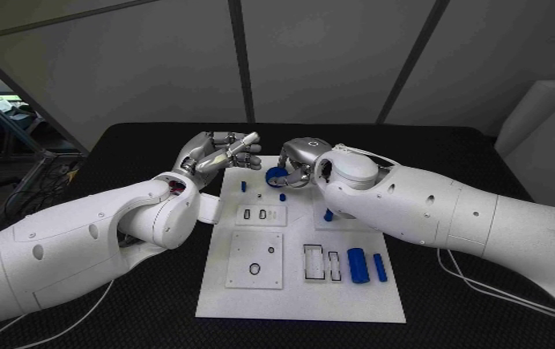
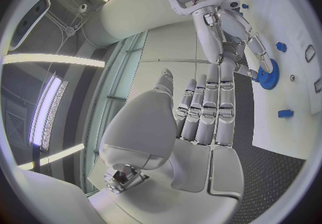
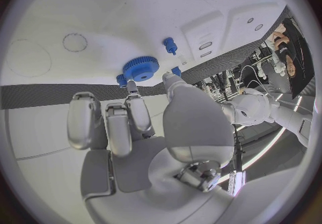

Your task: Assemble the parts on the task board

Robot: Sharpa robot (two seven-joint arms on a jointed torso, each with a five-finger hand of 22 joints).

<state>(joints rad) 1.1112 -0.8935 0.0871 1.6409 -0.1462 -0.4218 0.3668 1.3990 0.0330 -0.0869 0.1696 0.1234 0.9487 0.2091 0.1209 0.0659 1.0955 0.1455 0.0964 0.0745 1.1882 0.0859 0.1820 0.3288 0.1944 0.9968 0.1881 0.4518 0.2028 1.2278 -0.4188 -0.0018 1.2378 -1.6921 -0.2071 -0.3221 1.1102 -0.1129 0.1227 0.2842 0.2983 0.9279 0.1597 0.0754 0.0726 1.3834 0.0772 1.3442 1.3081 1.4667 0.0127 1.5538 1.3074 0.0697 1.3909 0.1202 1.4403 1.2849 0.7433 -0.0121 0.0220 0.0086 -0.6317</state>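
At the board's 12 o'clock end, your right hand was letting go of the blue gear.

You had the gear over the white task board, fingertips opening around its rim. Your left hand hovered at 9 o'clock of the gear, fingers straight and close together, holding nothing. Two blue cylinders lay toward the board's 5 o'clock corner; small blue pegs stood near the gear.

Head view: dim, cool light from above; the white task board stands out against the dark desk, arms casting soft shadows. Wrist views: strong fisheye bending at the rims, dark vignette; bright ceiling strips glare in the left wrist view. Focus acceptable.
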